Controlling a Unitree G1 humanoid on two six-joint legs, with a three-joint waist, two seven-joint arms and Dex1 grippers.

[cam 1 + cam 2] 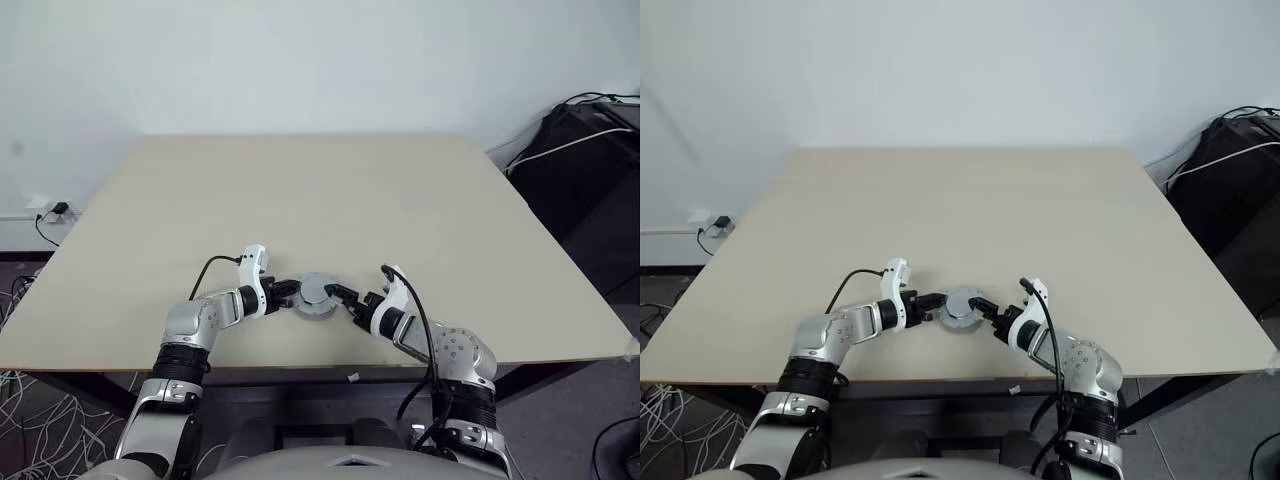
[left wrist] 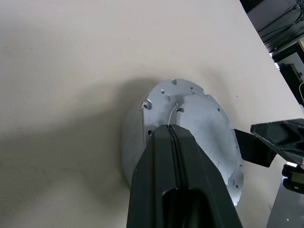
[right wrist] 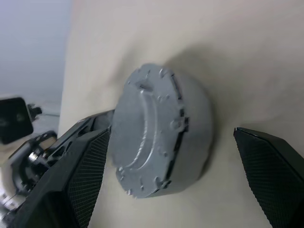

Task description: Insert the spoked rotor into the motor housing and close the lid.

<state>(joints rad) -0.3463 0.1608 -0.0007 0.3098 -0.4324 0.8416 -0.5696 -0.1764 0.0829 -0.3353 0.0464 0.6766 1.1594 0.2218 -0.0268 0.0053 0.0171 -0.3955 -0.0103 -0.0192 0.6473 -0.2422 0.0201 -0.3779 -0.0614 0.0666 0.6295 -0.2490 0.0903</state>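
Your left gripper [image 2: 173,130], pinched shut, presses the lid [image 1: 317,294]; your right gripper [image 3: 166,185] gapes empty around it on the table [image 1: 330,200].

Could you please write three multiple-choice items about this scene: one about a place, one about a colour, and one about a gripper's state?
1. Where on the table does the lid sit?
A. near the far edge
B. near the front edge, between the two grippers
C. at the far right corner

2. What colour is the lid?
A. silver-grey
B. red
C. copper-brown

3. How do the fingers of the right gripper stand?
A. shut tight
B. wide apart, one on each side of the closed assembly
C. clamped on a cable

Answers:
1. B: in the head views it lies close to the front edge, with the left gripper at one side and the right gripper at the other.
2. A: its metal face is silver-grey in both wrist views.
3. B: the right wrist view shows both fingers spread, the round part between them.
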